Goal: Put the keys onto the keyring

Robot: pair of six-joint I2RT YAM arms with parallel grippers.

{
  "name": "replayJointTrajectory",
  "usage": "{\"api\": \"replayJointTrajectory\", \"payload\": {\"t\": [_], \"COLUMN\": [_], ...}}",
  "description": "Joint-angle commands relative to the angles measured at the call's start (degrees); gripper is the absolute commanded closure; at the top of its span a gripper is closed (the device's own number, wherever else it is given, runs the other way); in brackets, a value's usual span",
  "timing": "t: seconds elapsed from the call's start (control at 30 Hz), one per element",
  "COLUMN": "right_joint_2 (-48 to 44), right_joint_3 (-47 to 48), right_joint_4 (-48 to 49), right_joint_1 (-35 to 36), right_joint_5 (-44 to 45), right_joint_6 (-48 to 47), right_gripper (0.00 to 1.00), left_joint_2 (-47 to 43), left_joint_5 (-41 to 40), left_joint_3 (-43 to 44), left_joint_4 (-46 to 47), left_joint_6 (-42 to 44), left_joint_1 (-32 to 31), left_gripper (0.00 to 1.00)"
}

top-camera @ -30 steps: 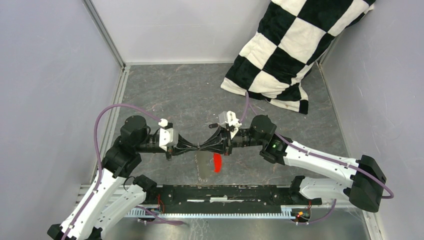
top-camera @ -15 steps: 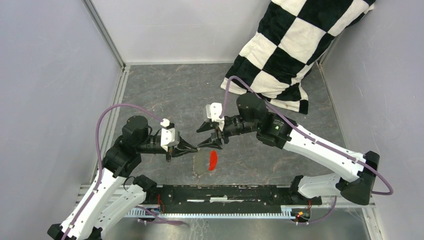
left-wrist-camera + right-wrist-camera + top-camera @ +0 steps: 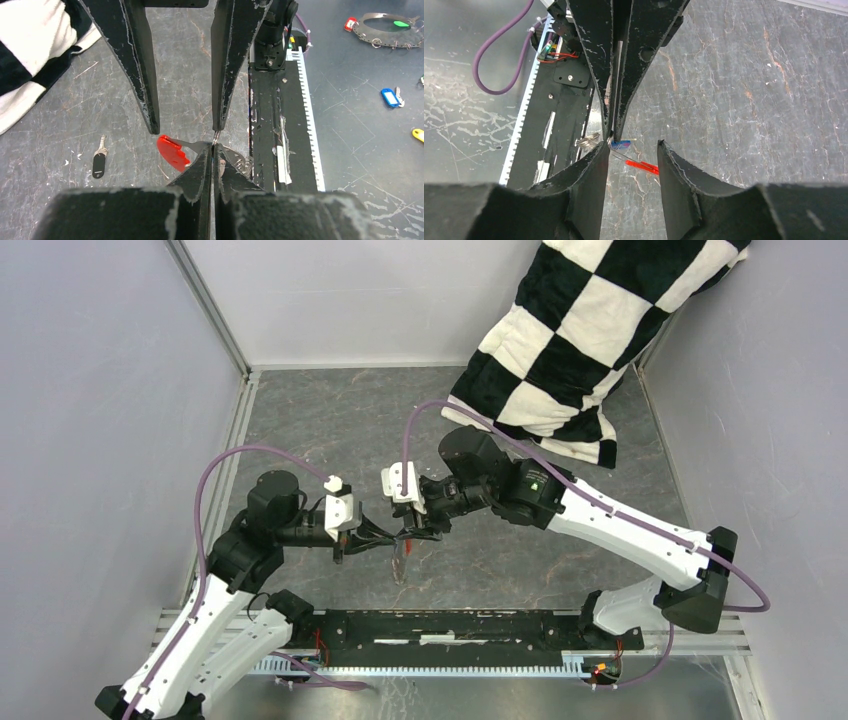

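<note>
One black key (image 3: 98, 162) loose | left claw (image 3: 214, 156) clenched on keyring (image 3: 172, 150) | right claw (image 3: 632, 147) released

Keyring (image 3: 172, 151) over table (image 3: 330, 420) nr front edge; key (image 3: 99, 163) behind it; pillow (image 3: 590, 330) far-R corner.

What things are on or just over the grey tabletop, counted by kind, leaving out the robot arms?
Keys: 2, the black key and the blue key
Keyring with red tag: 1
Pillow: 1
Total: 4
</note>
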Motion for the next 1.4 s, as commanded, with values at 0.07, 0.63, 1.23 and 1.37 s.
{"api": "replayJointTrajectory", "payload": {"t": [0.07, 0.63, 1.23, 1.37], "right_joint_2": [1.2, 3.3, 4.9, 2.6], "right_joint_3": [4.4, 6.9, 7.7, 5.2], "right_joint_4": [-4.9, -5.2, -5.6, -2.0], "right_joint_1": [1.1, 1.0, 1.0, 1.1], "right_joint_5": [0.7, -1.7, 0.6, 1.9], "right_joint_6": [-1.5, 2.2, 1.5, 2.4], "right_gripper": [0.53, 0.58, 0.99, 1.0], "left_joint_2": [0.1, -1.2, -1.3, -1.2], "left_joint_5": [-0.7, -3.1, -1.8, -1.2], "left_joint_3": [2.0, 1.2, 1.6, 1.6], "left_joint_4": [2.2, 3.7, 4.0, 3.9], "left_joint_6": [-0.2, -0.6, -0.7, -1.6], "left_joint_1": [0.1, 0.1, 0.1, 0.1], "left_gripper": [0.98, 0.98, 0.98, 0.78]}}
